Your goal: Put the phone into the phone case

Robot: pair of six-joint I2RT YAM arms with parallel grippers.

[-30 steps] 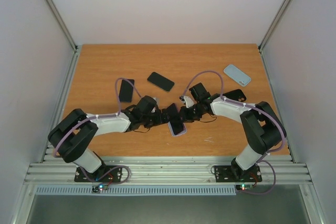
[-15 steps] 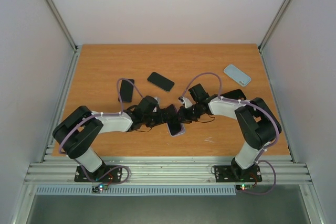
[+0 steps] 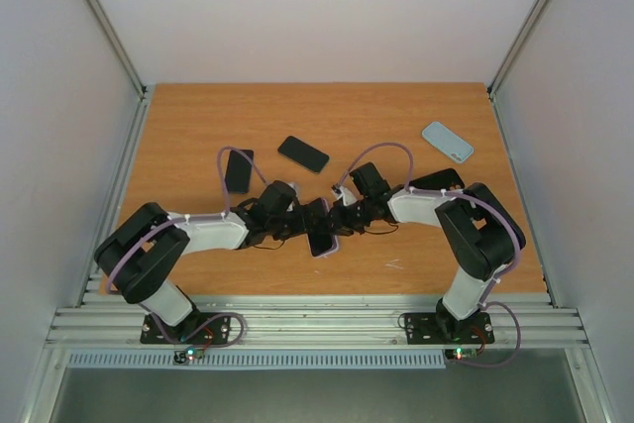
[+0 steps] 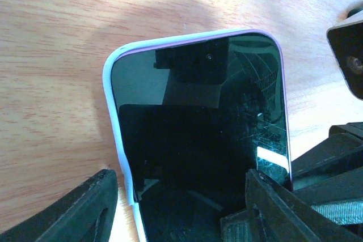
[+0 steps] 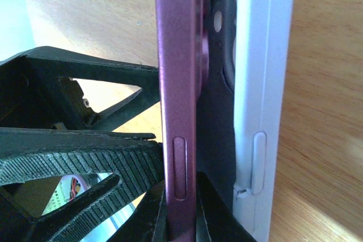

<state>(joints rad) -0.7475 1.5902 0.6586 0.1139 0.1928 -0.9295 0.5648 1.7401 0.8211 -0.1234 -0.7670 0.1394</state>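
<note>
The phone (image 3: 320, 241) has a dark screen (image 4: 198, 140) and a purple rim (image 5: 178, 83). It sits partly in a white case (image 4: 113, 128), with the case wall (image 5: 264, 83) still apart from the phone's edge. My right gripper (image 3: 342, 217) is shut on the phone's purple edge (image 5: 181, 219). My left gripper (image 3: 309, 220) is open over the phone's middle. One of its fingers (image 4: 272, 208) lies on the screen and the other (image 4: 85, 208) stands just outside the case. Its ribbed finger also shows in the right wrist view (image 5: 85, 157).
A black phone (image 3: 303, 154) lies behind the grippers. A dark case or phone (image 3: 238, 170) lies to the back left. A light blue case (image 3: 448, 141) lies at the back right. A black object (image 3: 443, 181) sits by the right arm.
The right gripper and the phone with its case have shifted a little to the left. The right arm's elbow has swung leftwards.
</note>
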